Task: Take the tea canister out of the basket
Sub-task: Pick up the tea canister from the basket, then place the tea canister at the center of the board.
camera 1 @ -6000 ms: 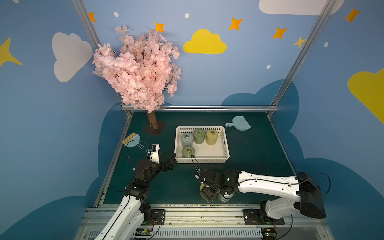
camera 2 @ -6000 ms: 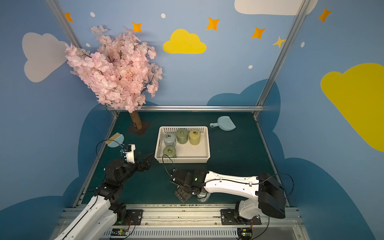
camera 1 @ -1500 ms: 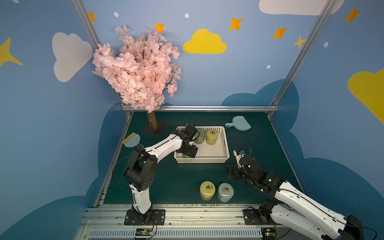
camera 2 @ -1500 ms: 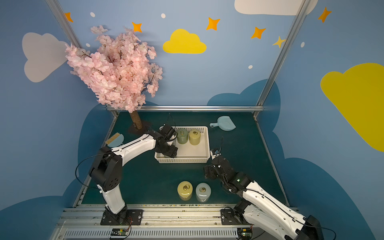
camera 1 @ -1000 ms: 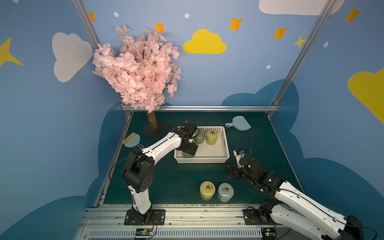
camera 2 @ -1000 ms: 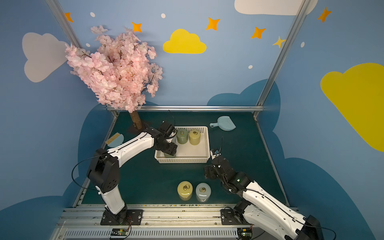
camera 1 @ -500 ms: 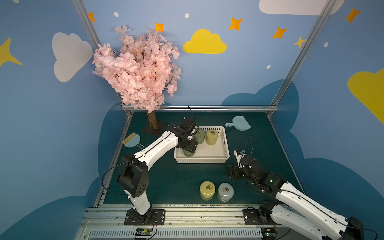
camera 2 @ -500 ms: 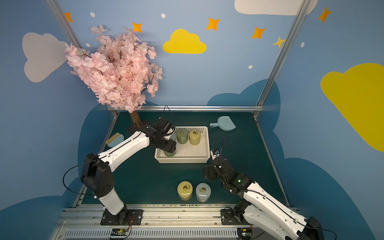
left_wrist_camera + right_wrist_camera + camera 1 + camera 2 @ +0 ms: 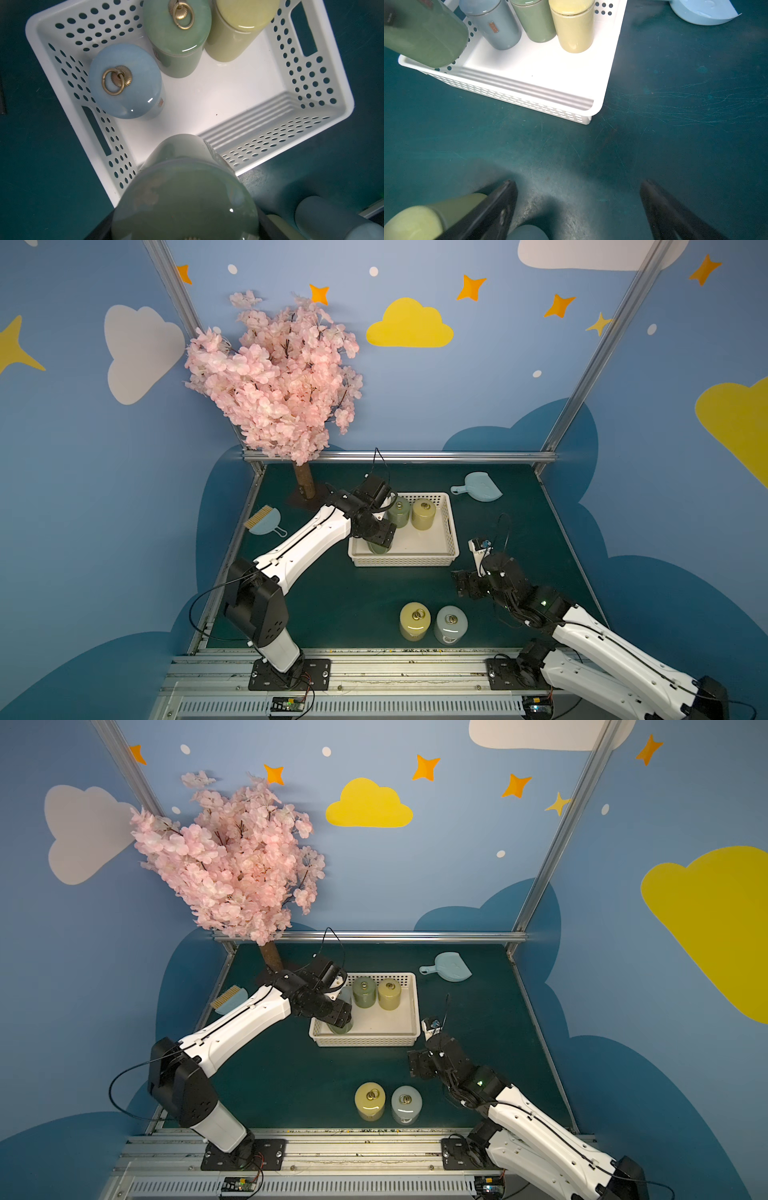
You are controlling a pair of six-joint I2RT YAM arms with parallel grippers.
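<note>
Moved: since six seconds ago the left arm has been brought from its folded pose out over the basket (image 9: 405, 560), and the right arm has been drawn back from the front of the table.
Front of table: a yellow canister (image 9: 414, 620) and a grey-blue canister (image 9: 450, 624) are stood upright just beside each other, outside the basket.
Right gripper: the right gripper (image 9: 578, 182) is held well above bare mat, its jaws spread wide with nothing between them.
Left gripper: the left gripper (image 9: 376, 536) is closed on the top of the dark green tea canister (image 9: 182, 197) (only a sliver of the lid's knob is seen at the wrist view's edge, so the exact hold cannot be told).
Task's thing: the canister is hung below those jaws over the basket's near left corner, with its long axis close to upright. Its base is judged to be raised to about rim height.
Back row: a blue canister (image 9: 125, 81), a green canister (image 9: 176, 31) and an olive-yellow canister (image 9: 423, 514) are seen standing along the far wall.
Coming move: the near wall must be cleared toward the front. The left arm is the nearer one, and the canister is already held by it.
</note>
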